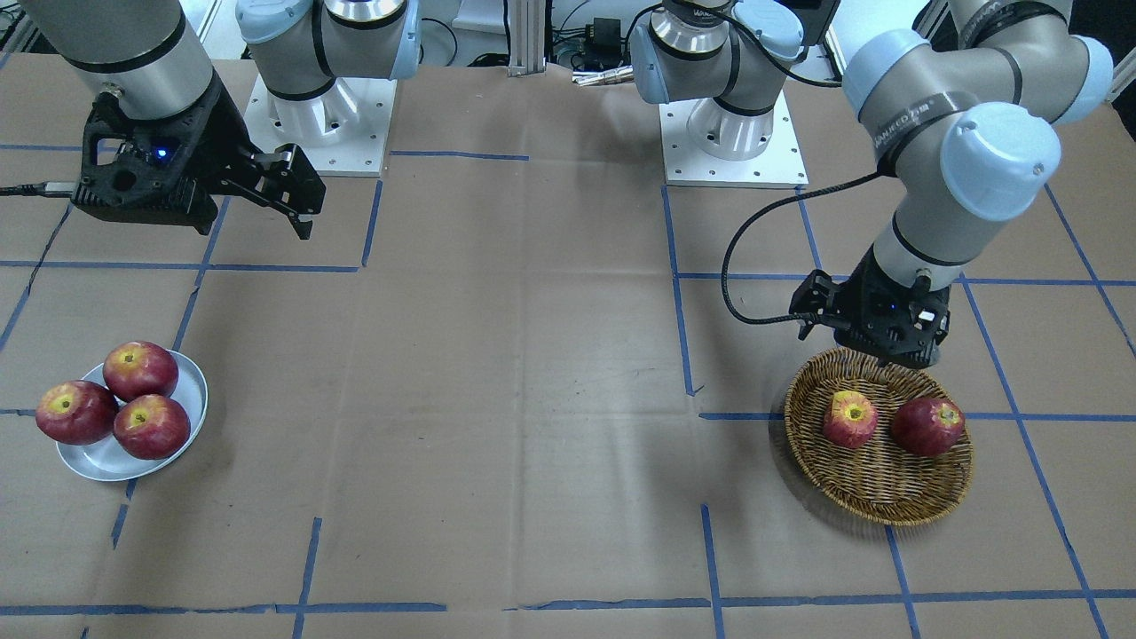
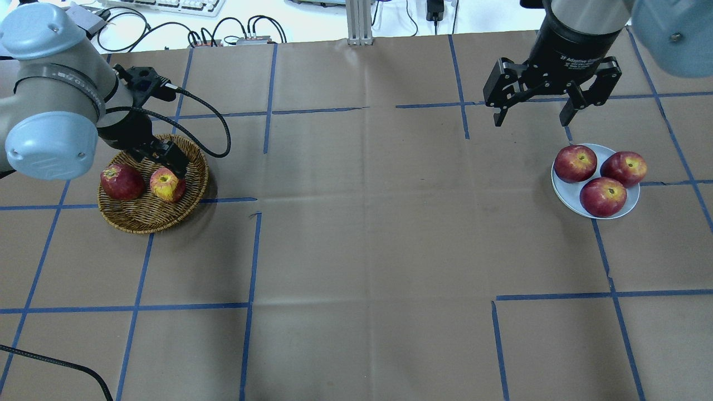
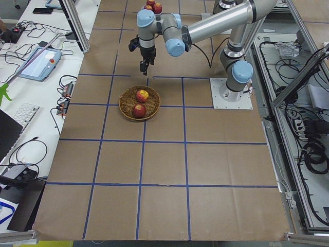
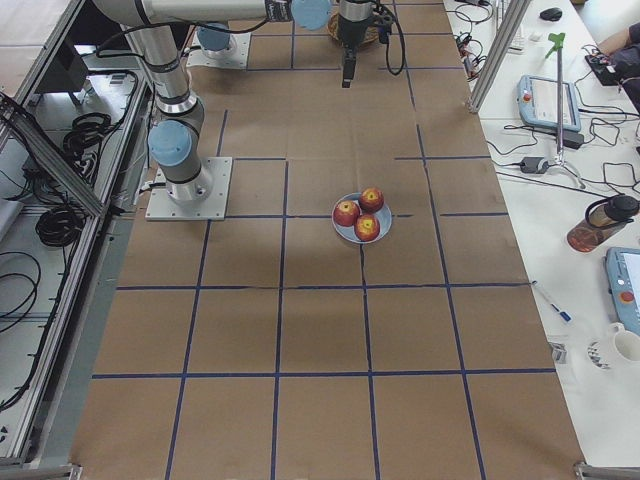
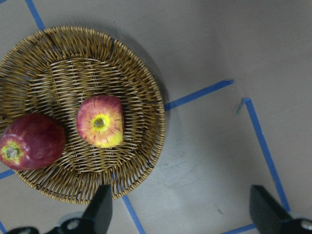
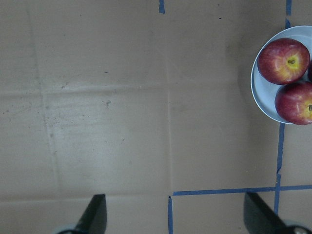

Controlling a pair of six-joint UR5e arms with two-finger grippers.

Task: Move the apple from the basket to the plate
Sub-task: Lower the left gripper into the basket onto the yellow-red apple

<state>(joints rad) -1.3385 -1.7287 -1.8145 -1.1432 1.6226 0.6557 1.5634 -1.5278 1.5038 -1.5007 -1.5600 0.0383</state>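
The apple (image 1: 850, 419), pale pinkish-red with a yellow patch round its stem, lies in the wicker basket (image 1: 879, 497) beside a darker red apple (image 1: 927, 426). It also shows in the overhead view (image 2: 167, 185) and the left wrist view (image 5: 100, 122). My left gripper (image 2: 170, 161) hovers over the basket's rim, just beside the apple; the left wrist view (image 5: 183, 209) shows it open and empty. The white plate (image 2: 562, 189) holds three dark red apples. My right gripper (image 2: 532, 117) is open and empty, raised above the table beside the plate.
The basket (image 2: 145, 217) sits at the table's left end, the plate (image 1: 98, 461) at its right end. Brown paper with blue tape lines covers the table. The arm bases stand at the robot's edge.
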